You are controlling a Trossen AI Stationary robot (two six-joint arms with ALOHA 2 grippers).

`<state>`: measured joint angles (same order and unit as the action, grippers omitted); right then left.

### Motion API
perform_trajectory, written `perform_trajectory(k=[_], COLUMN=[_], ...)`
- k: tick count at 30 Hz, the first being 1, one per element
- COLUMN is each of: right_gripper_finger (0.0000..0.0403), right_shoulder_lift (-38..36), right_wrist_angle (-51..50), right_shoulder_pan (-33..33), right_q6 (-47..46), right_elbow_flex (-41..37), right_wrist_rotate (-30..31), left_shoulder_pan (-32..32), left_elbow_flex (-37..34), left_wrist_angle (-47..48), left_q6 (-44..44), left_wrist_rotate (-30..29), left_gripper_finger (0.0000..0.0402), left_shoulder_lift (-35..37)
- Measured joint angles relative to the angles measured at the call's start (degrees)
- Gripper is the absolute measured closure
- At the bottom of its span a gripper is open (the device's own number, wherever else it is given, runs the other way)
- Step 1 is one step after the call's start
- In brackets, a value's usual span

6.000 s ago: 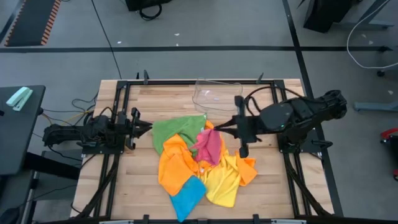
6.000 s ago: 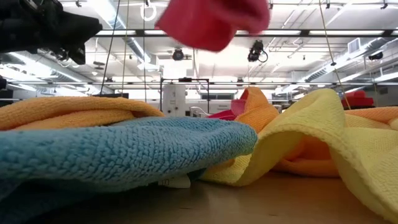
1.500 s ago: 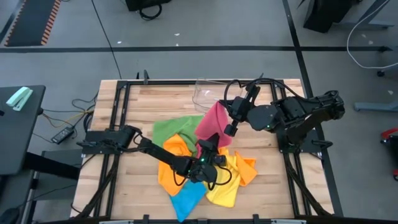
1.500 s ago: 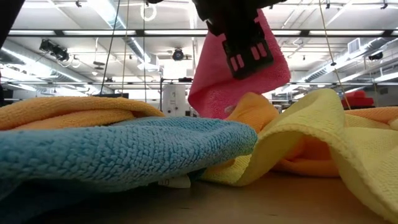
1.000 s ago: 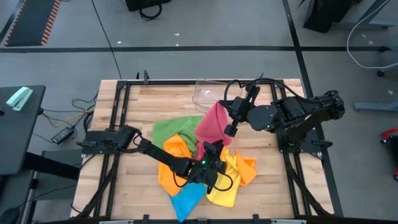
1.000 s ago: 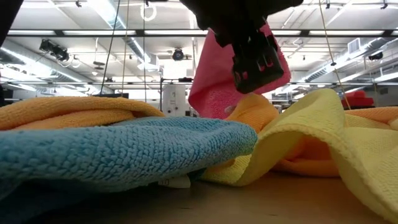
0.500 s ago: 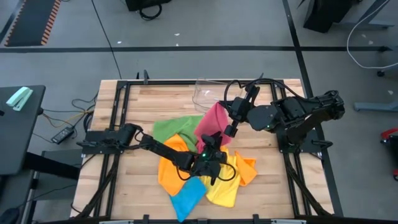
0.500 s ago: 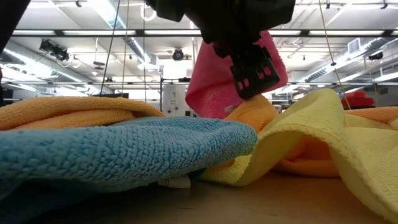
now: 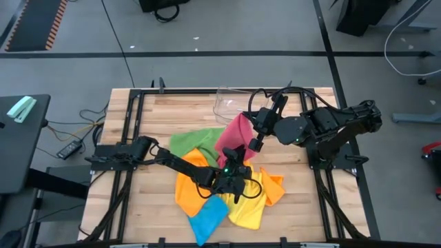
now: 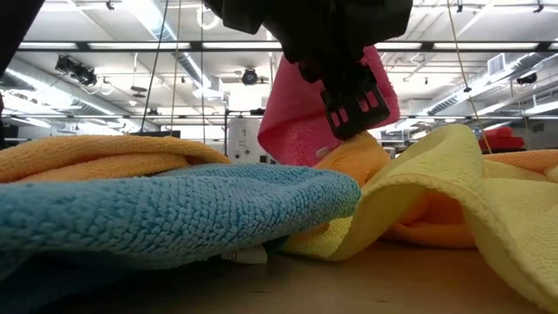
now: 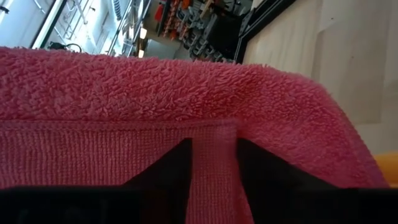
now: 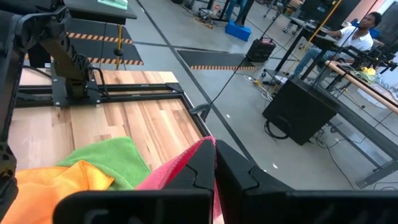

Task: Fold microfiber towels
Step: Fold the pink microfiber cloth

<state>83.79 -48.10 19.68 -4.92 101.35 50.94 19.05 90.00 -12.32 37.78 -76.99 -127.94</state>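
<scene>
A pink towel [image 9: 234, 134] hangs over a pile of towels on the table: green [image 9: 193, 143], orange [image 9: 191, 180], yellow [image 9: 251, 201] and blue [image 9: 207, 217]. My right gripper [image 9: 253, 131] is shut on the pink towel's upper end. My left gripper [image 9: 233, 160] reaches in from the table's left, over the pile, and is closing on the pink towel's lower part. In the low view my left gripper [image 10: 353, 103] stands in front of the pink towel [image 10: 292, 122], above the orange and yellow towels. My left gripper is closing its two fingers on the pink towel's lower part [image 11: 214, 146], just inside a hemmed edge [image 11: 124, 122]. It comes from the table's near left side, above the pile. One layer or several, I cannot tell. My right gripper pinches the pink towel's upper end [image 12: 186, 163] between its shut fingers, coming from the table's right and slanting down. The towel hangs below the fingers toward the pile. My own fingers hide the exact spot of contact.
A clear plastic tray [image 9: 231, 103] stands at the table's far edge, just behind the pink towel. Bare wood [image 9: 151, 207] shows to the left and right of the pile. A black frame [image 9: 131, 124] rims the table. A person sits far off in the right wrist view [image 12: 364, 34].
My left gripper has come in from the table's left side to the pink towel's lower part. The right gripper has moved a little, and the pink towel still hangs from it.
</scene>
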Motion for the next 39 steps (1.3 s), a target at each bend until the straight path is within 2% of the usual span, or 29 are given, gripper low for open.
perform_trajectory(k=[11,14,16,23,28,34,39], right_gripper_finger=[0.0391,0.0391,0.0391,0.039,0.039,0.039,0.039], right_shoulder_lift=[0.0,0.0,0.0,0.0,0.0,0.0,0.0], right_wrist_angle=[0.0,0.0,0.02,0.13,0.21,1.0,2.52], right_shoulder_pan=[0.0,0.0,0.0,0.0,0.0,0.76,2.39], right_q6=[-0.56,-1.05,-1.1,-1.13,-1.13,-1.1,-0.29], right_elbow_flex=[-0.01,-0.01,-0.01,0.0,-0.01,0.0,-0.01], right_wrist_rotate=[-0.16,-0.69,-0.7,-0.68,-0.68,-0.67,-0.66], left_shoulder_pan=[0.39,0.48,0.44,-0.13,-0.69,-1.64,-1.9], left_elbow_flex=[0.0,0.0,0.0,0.0,0.0,0.0,0.0], left_wrist_angle=[0.7,1.17,2.41,4.13,4.11,4.04,4.0], left_q6=[0.35,0.35,0.34,-2.65,-2.64,-2.62,-1.97], left_wrist_rotate=[-0.02,0.13,0.45,3.24,3.38,2.28,0.15], left_gripper_finger=[0.0384,0.0395,0.0391,0.0325,0.0293,0.0288,0.0312], left_shoulder_lift=[-0.04,-0.04,-0.04,-0.07,-0.07,-0.07,-0.07])
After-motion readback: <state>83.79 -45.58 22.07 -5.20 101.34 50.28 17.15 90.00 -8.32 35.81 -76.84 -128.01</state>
